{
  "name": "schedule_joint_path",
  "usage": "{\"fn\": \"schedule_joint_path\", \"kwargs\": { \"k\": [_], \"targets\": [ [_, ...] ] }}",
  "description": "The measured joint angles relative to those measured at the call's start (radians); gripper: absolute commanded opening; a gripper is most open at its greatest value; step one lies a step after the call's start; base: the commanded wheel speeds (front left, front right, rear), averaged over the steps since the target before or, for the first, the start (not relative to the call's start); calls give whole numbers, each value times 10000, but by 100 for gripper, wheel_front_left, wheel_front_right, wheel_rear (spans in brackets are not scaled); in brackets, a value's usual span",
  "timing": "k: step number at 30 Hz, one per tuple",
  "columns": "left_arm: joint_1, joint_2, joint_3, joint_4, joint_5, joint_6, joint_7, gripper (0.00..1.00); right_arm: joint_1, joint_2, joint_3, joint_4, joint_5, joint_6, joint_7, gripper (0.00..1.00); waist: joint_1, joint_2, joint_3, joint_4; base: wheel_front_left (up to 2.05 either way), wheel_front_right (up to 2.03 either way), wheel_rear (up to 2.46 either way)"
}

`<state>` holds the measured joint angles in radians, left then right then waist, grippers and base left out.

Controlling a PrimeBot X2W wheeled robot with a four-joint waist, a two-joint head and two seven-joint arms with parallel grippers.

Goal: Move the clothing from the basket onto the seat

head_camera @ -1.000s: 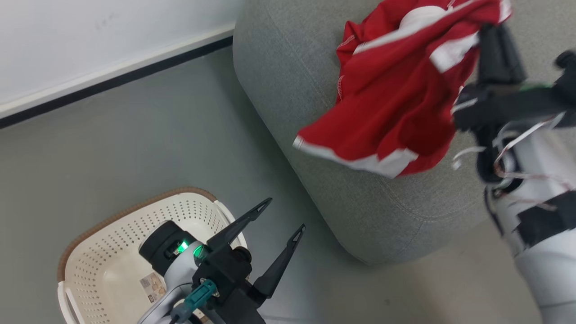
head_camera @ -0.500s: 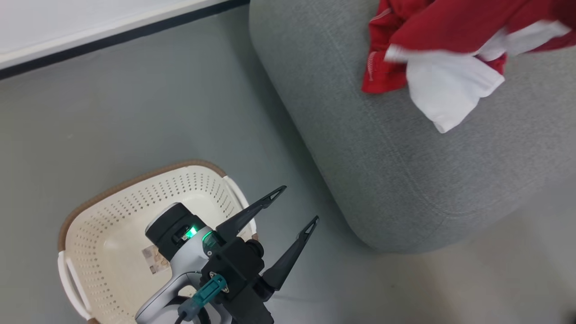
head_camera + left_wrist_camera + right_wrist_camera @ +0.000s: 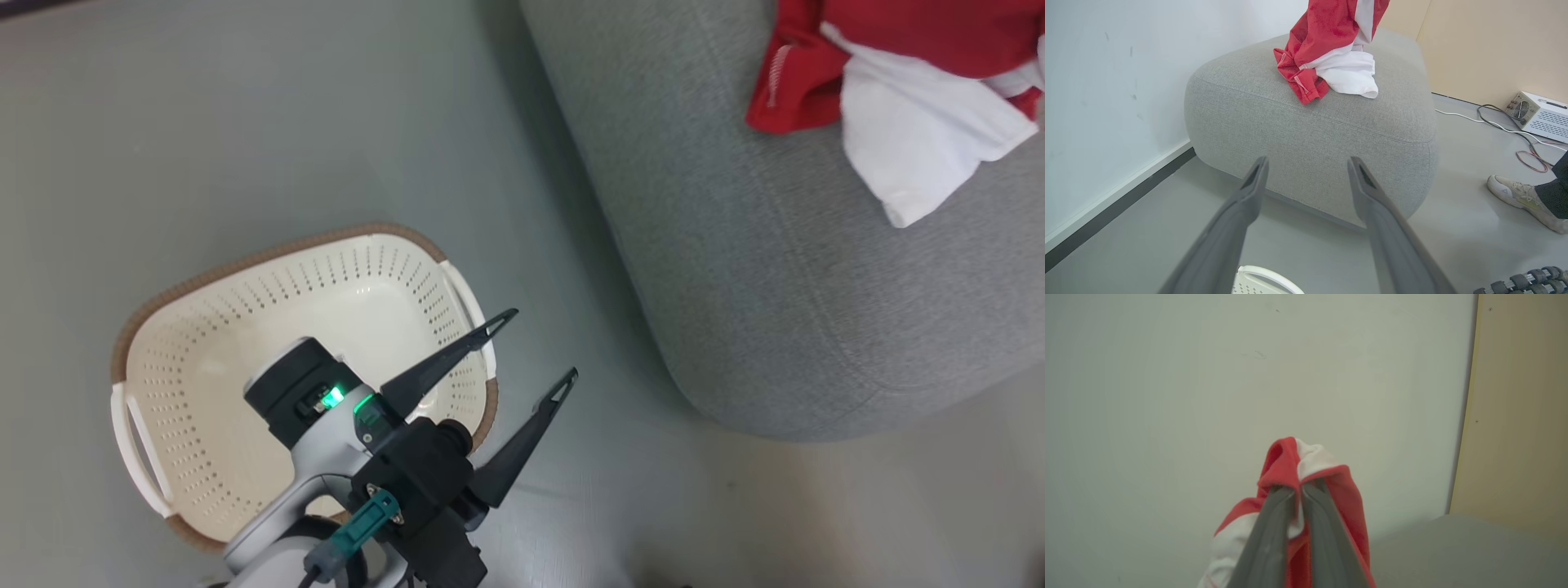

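Grey seat (image 3: 1310, 134) | clothing (image 3: 1331, 49) hangs seemingly vertical | right pincer (image 3: 1297, 489) pinching it

Grey floor (image 3: 245, 122), white wall (image 3: 1106, 81) (scuffed, perhaps).

White fan box (image 3: 1541, 116) by beige wall (image 3: 1494, 45); cables (image 3: 1458, 116) on grey floor (image 3: 1147, 237); person's shoe (image 3: 1521, 196) nearby.

1. No word, number, brand name or label can be read in any of the views.
2. In the left wrist view, a person's pale shoe (image 3: 1523, 198) at the right edge bears a small dark triangular mark near its toe. It is too small to read as a letter or a brand.
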<state>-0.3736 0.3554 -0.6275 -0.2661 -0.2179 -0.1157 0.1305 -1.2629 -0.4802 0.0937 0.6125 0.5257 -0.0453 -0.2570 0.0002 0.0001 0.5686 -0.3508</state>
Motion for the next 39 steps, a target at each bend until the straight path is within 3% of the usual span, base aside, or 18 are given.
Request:
{"fn": "schedule_joint_path", "kwargs": {
  "k": [12,23,24,25,39],
  "targets": [
    [-507,391,35,-71,96,-75,84,100,825,594,-194,1653,33,-84,2,0,0,0,1105,132,0,0,0],
    [-744,393,-77,121,94,-77,-23,100,1076,913,-472,2571,305,-73,2,0,-2,0,1149,191,0,0,0],
    [-744,387,-90,226,92,-77,-84,100,1064,915,-522,2725,307,6,2,38,-2,-1,1092,220,0,0,0],
    [-745,374,-104,282,90,-77,-107,100,1061,907,-543,2780,305,15,2,99,-3,0,1058,233,0,0,0],
    [-788,-65,-213,1212,-117,-77,-834,100,2108,1198,-48,2905,-316,393,2,100,-3,-1,87,350,0,0,0]
  ]
}}
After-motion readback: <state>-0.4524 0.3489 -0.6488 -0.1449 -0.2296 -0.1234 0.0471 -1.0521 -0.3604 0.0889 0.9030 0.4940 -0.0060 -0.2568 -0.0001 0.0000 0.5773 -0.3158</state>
